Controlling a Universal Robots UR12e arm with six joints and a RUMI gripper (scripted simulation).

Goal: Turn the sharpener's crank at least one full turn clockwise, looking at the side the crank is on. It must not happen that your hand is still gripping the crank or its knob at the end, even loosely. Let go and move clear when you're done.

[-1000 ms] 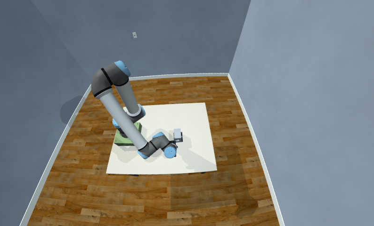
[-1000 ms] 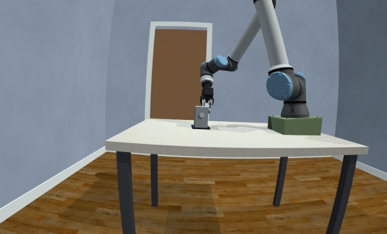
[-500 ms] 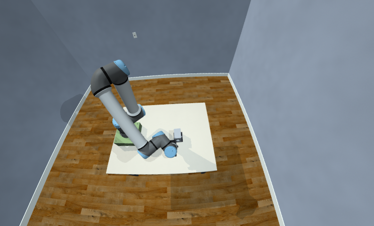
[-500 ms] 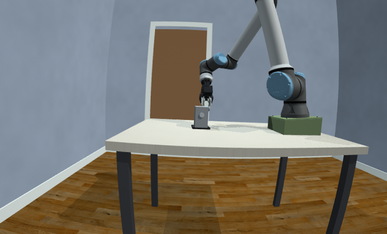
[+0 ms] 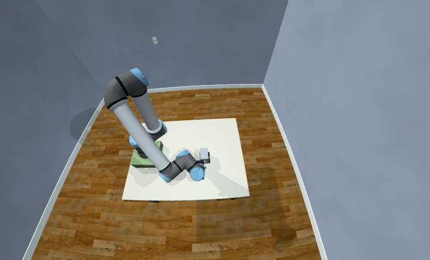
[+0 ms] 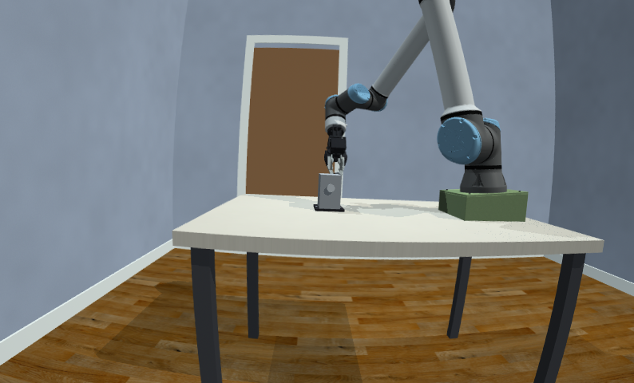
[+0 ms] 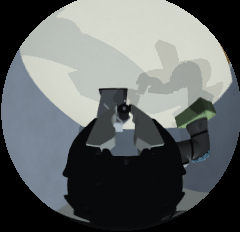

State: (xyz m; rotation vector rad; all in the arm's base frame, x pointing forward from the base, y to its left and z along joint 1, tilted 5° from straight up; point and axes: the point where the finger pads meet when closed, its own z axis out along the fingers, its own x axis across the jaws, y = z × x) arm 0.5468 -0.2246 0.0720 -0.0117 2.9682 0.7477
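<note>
Wrist view: claw (image 7: 123, 123) grips crank handle (image 7: 119, 126), mostly hidden.

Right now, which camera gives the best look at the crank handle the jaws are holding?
The wrist view: the crank handle sits close up between the closed jaws of the gripper, above the sharpener. The exterior view shows only a small pale piece pinched above the grey box. In the top view the wrist hides the handle.
</note>
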